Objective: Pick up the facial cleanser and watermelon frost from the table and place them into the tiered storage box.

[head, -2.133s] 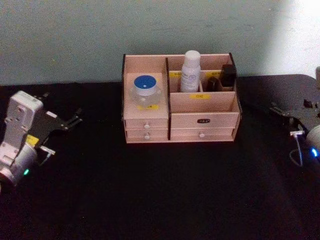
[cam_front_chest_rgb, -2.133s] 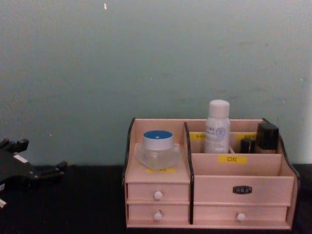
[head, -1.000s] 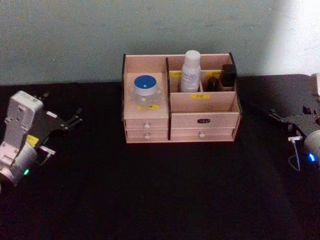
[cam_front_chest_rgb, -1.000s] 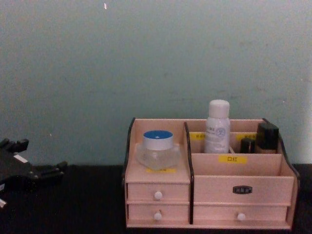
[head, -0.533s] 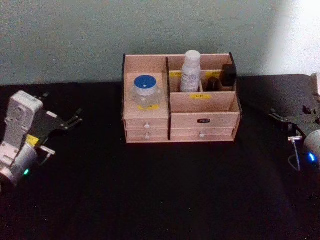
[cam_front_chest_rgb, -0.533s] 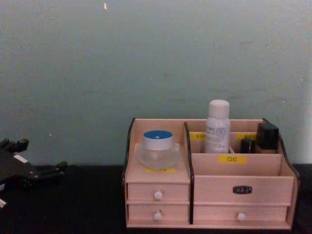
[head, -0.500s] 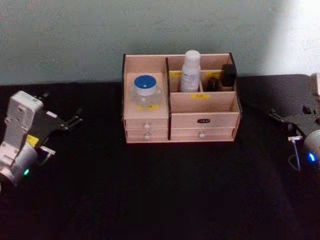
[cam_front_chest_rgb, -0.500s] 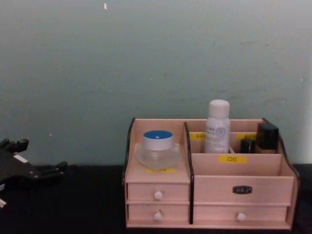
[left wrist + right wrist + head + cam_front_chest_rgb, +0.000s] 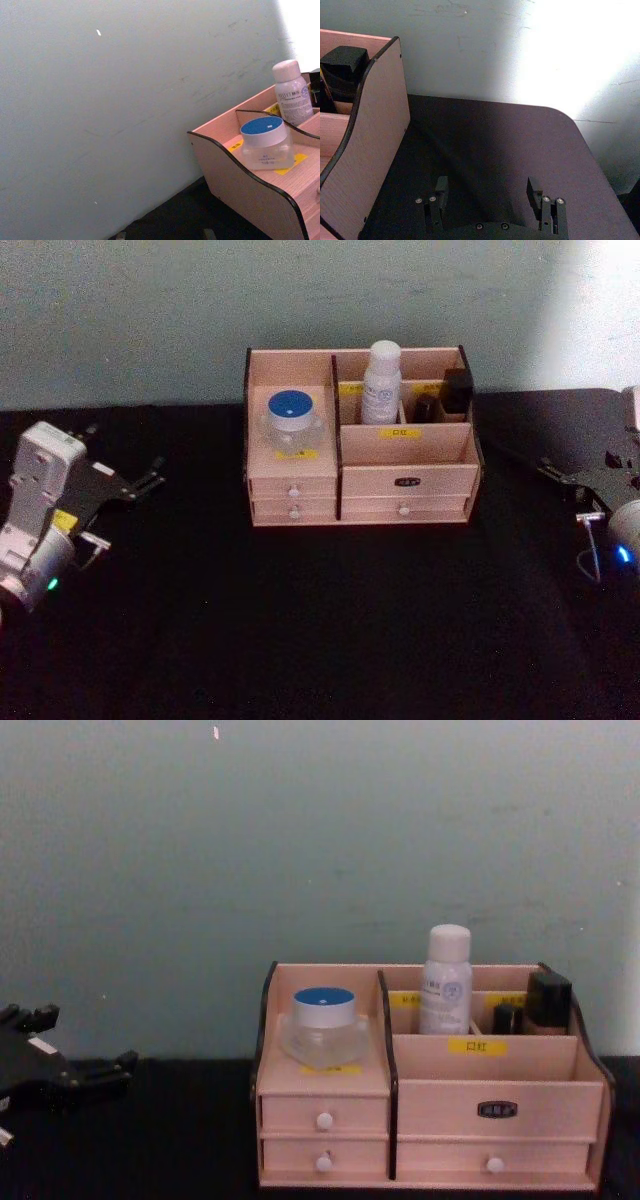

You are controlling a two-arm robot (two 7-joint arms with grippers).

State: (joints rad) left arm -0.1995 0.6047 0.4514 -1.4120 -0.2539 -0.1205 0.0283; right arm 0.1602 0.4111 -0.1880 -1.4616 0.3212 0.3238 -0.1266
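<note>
The tiered storage box [image 9: 405, 445] stands at the back middle of the black table, also seen in the chest view [image 9: 480, 1070]. On its left tier sits a clear jar with a blue lid [image 9: 290, 420] [image 9: 323, 1025] [image 9: 265, 142]. A white bottle [image 9: 381, 382] [image 9: 446, 980] stands upright in a back compartment, beside a small dark tube [image 9: 504, 1017] and a black-capped item [image 9: 548, 1000]. I cannot tell which of these is the facial cleanser or the watermelon frost. My left gripper [image 9: 128, 455] [image 9: 85, 1040] rests open at the left. My right gripper [image 9: 487, 187] [image 9: 585, 465] is open at the right, holding nothing.
The box's side wall [image 9: 370, 150] stands close beside the right gripper. The black table [image 9: 320, 620] runs bare in front of the box, and its rounded far right corner [image 9: 560, 115] meets the pale wall [image 9: 300, 840] behind.
The right arm has stayed at the right edge. The left arm and the things in the box have stayed put.
</note>
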